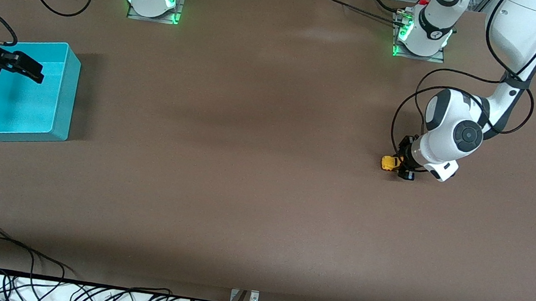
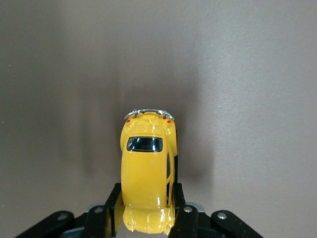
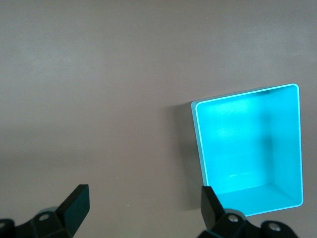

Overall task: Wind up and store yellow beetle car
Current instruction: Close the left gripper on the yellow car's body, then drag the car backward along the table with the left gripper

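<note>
Yellow beetle car [image 1: 390, 162] is being held on the brown surface [image 1: 255, 169] toward the left arm's end, roughly midway between the surface's base-side edge and its camera-side edge. In the left wrist view the car [image 2: 146, 173] is being clamped at one end between the fingers [image 2: 181, 208] of the left end effector [image 2: 146, 213]; the body is being kept level, chrome bumper pointing away from the wrist. Wheels appear to be resting on or just above the surface; which one cannot be told.

Step in hand, judged: wind-up phase. The car is being gripped low at the surface, not being carried.

Right end effector [image 1: 22, 66] is being held over the teal box [image 1: 66, 95], which is sitting near the surface's edge at the right arm's end; its fingers [image 3: 75, 204] are being kept wide apart with nothing between them. That arm is waiting.

Teal box [image 3: 198, 144] is showing an open, empty interior in the right wrist view.

Next move, judged: the car is needing to be dragged along the surface under downward pressure so the wheels are being turned, then let go on the surface. Car and box are well apart, so a long traverse or a handover is being called for later. Grip is on one end only, so tilt under load is being risked.
</note>
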Motion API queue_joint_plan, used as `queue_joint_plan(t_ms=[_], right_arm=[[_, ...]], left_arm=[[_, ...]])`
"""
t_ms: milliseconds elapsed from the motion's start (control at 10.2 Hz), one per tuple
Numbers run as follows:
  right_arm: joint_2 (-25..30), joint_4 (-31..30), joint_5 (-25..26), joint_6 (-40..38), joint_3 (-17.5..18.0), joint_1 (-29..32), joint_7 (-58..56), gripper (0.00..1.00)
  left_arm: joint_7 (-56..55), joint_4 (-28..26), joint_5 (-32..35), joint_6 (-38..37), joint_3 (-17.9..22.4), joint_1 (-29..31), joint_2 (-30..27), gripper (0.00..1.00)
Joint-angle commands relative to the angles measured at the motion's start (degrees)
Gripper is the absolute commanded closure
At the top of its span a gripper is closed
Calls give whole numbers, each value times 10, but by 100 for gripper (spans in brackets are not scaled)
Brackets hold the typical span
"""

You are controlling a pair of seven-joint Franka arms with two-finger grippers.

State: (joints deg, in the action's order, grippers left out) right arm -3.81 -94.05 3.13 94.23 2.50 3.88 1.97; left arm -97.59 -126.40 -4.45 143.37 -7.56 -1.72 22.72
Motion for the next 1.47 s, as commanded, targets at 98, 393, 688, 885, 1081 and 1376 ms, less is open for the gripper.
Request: queue_joint_plan(t_ms=[98, 393, 688, 885, 1081, 1376], right_arm=[[3, -2, 11, 1, 1, -3, 8, 0], [3, -3, 11, 0, 1, -3, 7, 0], [3, -3, 11, 1, 1, -3, 8, 0], [0, -2, 11, 3, 1, -3, 8, 0], [0, -2, 11, 2, 1, -3, 8, 0], [0, -2, 11, 2, 1, -3, 8, 0]], left_arm=[[13, 23, 17, -4, 9, 20, 31, 100], [66, 27, 37, -5, 9, 62, 42, 100], [125, 27, 41, -5, 9, 97, 46, 100], [153, 27, 41, -5, 10, 116, 50, 100], [175, 27, 46, -5, 13, 134, 53, 100], [183, 38, 72, -5, 14, 158, 59, 100]])
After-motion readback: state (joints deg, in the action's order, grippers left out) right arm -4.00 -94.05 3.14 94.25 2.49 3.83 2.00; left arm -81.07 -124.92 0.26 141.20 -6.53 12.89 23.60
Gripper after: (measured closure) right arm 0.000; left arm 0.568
